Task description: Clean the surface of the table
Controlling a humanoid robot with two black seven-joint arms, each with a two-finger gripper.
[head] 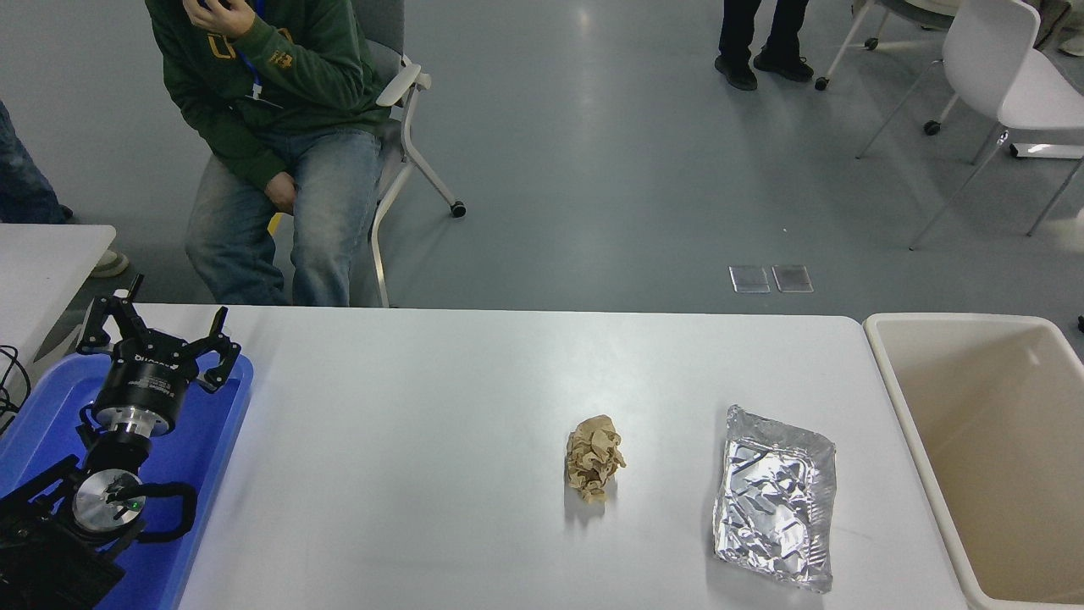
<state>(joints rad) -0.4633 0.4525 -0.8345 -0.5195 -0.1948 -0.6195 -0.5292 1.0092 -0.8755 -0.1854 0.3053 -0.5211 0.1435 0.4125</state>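
Cut off at the right and near edges: bin (931,440). Cropped at the top: seated person (271,127). Partly hidden under the left arm: blue tray (222,424).

The counter (423,474) is plain white, with a crumpled tan paper ball (594,457) and a shiny silver foil tray (775,496) on it. A blue tray (207,440) sits under the black left gripper (159,343); the bin (991,440) is beige, and the seated person (271,110) wears a dark green top and faded blue jeans.
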